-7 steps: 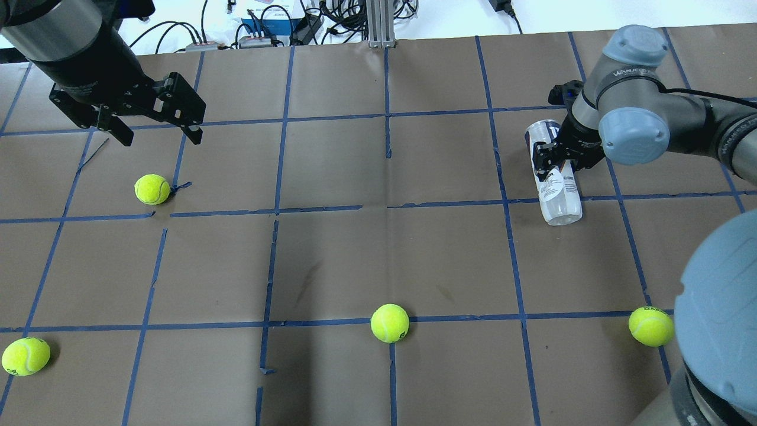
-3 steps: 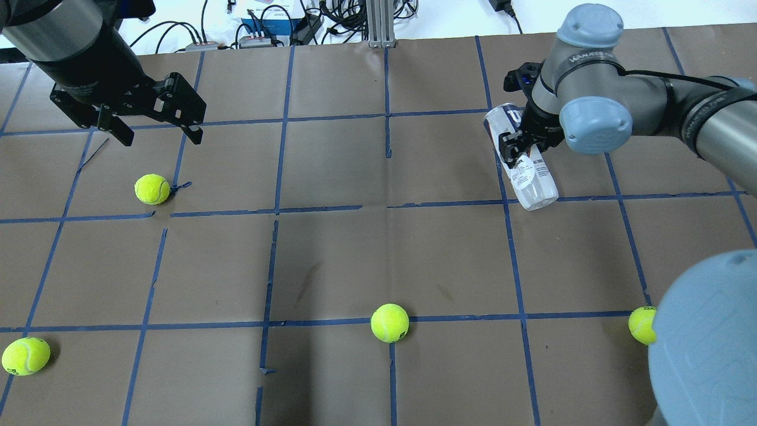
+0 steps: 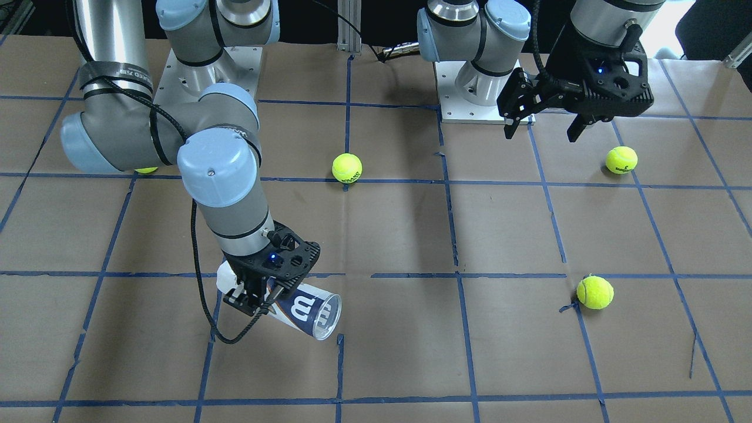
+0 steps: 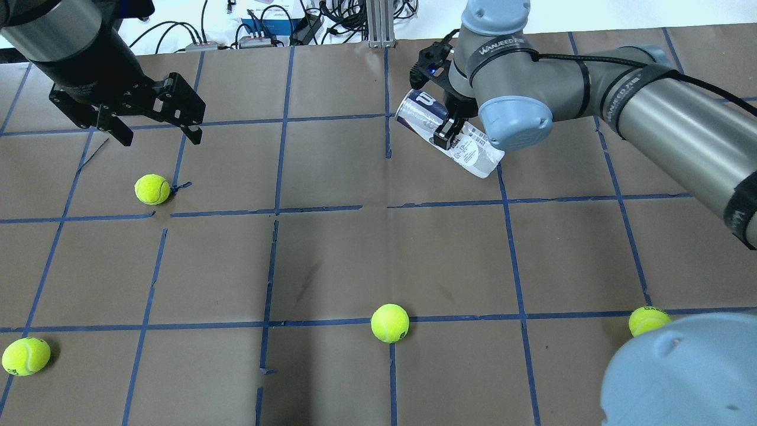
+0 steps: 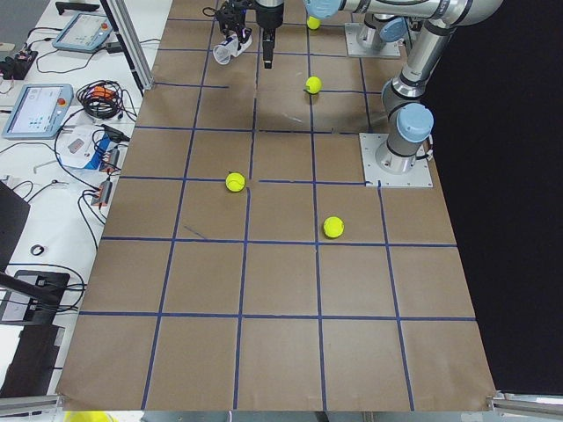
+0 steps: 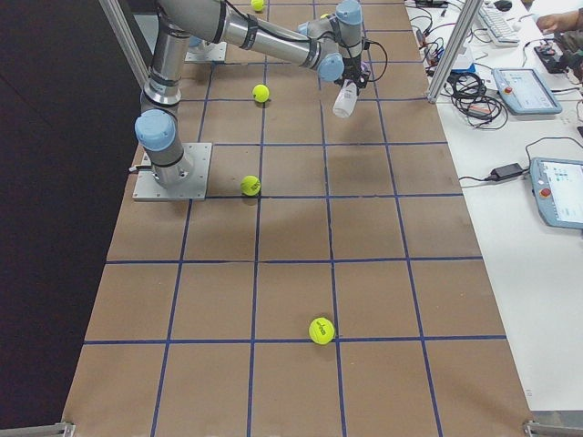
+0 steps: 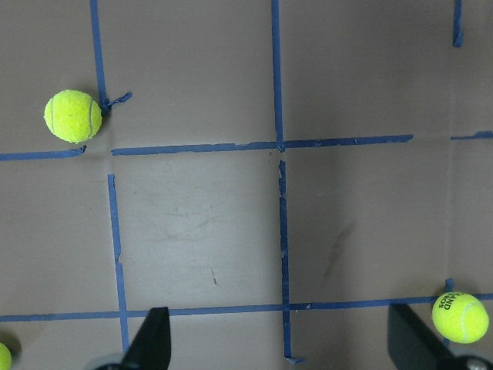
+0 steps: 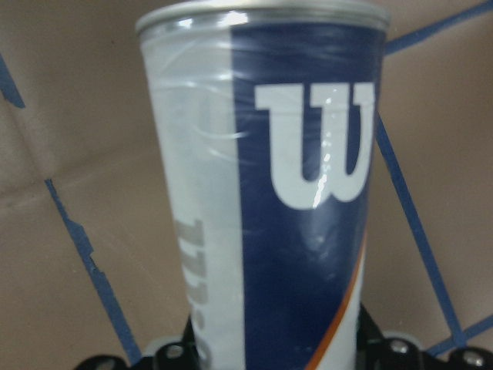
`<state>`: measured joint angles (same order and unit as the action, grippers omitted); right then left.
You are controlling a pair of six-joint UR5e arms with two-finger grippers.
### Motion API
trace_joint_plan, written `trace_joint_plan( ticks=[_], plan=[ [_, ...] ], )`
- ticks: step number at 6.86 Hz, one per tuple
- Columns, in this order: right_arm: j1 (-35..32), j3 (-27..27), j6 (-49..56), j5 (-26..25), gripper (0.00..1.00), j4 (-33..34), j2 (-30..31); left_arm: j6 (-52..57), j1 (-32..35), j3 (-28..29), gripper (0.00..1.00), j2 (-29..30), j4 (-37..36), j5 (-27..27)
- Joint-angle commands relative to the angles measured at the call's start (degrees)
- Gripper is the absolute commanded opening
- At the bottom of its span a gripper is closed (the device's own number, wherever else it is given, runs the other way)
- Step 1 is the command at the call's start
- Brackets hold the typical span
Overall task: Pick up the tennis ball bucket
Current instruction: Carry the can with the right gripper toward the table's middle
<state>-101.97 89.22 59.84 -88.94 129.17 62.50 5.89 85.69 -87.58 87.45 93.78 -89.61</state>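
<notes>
The tennis ball bucket (image 4: pixel 421 111), a clear can with a white and navy Wilson label and a silver rim, is held lying tilted above the brown table. My right gripper (image 4: pixel 442 123) is shut on its middle. The can also shows in the front view (image 3: pixel 305 310) under the right gripper (image 3: pixel 258 294), and fills the right wrist view (image 8: pixel 308 193). My left gripper (image 4: pixel 161 139) is open and empty, hovering at the far left, away from the can. It also shows in the front view (image 3: pixel 540 134).
Several yellow-green tennis balls lie on the table: one below the left gripper (image 4: pixel 152 189), one front centre (image 4: pixel 390 323), one front left (image 4: pixel 25 356), one front right (image 4: pixel 647 319). Blue tape lines grid the paper. Cables and boxes lie beyond the far edge (image 4: pixel 266 26).
My right arm has carried the can to the left and toward the far side, higher than before, and the can has turned. The left arm and the balls have not moved.
</notes>
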Motion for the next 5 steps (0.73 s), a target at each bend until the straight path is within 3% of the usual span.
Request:
trace_joint_plan(
  ticks=[1,2,5],
  plan=[
    [-3.83,-3.5,5.72,-0.26,0.64,2.58,-4.48,0.0,0.0,0.04,1.0,0.0,-0.09,-0.04],
    [-4.81,-5.09,7.2,-2.44,0.64,2.58,-5.97,0.09,-0.09,0.04,1.0,0.09,-0.09,0.4],
    [-5.52,-6.34,9.85,-2.29,0.66,4.06,-8.79,0.18,0.7,0.39,1.0,0.7,-0.62,0.05]
  ],
)
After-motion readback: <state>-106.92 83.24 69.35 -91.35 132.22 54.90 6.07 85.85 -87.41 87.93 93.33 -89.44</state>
